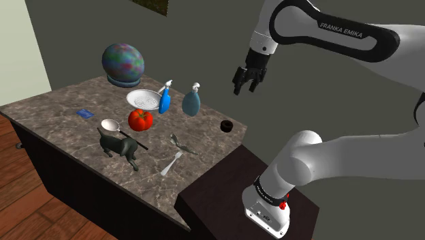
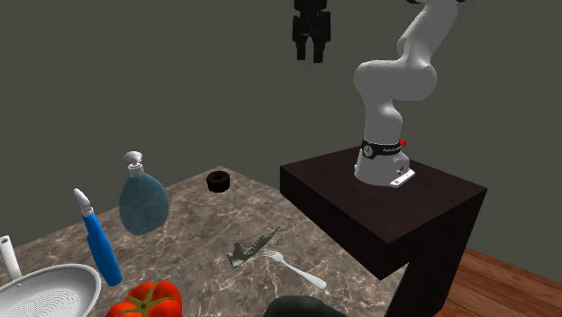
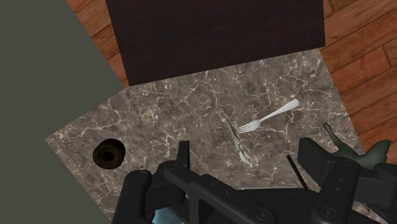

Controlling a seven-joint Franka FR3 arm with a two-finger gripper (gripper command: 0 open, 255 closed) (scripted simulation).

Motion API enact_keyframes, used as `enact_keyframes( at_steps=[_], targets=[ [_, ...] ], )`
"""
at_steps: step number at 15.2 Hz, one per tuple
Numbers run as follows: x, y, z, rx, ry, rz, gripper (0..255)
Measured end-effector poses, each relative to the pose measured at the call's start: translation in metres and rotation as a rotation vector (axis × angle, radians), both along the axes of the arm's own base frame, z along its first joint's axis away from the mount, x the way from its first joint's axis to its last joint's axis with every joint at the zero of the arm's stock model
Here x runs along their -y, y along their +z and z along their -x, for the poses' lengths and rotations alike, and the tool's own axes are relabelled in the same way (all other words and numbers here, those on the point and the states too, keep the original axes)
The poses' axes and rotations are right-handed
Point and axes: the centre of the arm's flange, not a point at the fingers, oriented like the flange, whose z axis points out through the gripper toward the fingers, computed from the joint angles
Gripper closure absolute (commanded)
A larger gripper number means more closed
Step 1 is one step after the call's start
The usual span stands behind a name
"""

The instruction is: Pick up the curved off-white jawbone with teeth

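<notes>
None of the pickup is done yet: your gripper (image 1: 245,83) hangs high above the marble counter (image 1: 61,109), fingers spread and empty. The jawbone (image 1: 182,144) lies flat near the stand, just beside a fork (image 1: 170,163). You have the descent, grasp and lift left.

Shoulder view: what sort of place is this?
Likely a home kitchen: a marble-patterned counter over plank wood floor, with a tomato, a white colander and a fork on the counter.
</notes>
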Motion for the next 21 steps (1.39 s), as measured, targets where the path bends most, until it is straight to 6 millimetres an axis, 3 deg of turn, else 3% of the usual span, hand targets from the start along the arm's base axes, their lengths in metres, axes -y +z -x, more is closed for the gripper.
enact_keyframes(
  at_steps=[2, 7, 21],
  targets=[
    [-0.001, -0.005, -0.003, 0.000, 0.004, 0.001, 0],
    [-0.003, -0.058, -0.026, 0.004, 0.047, 0.013, 0],
    [-0.027, -0.229, -0.101, 0.024, 0.180, 0.049, 0]
  ],
)
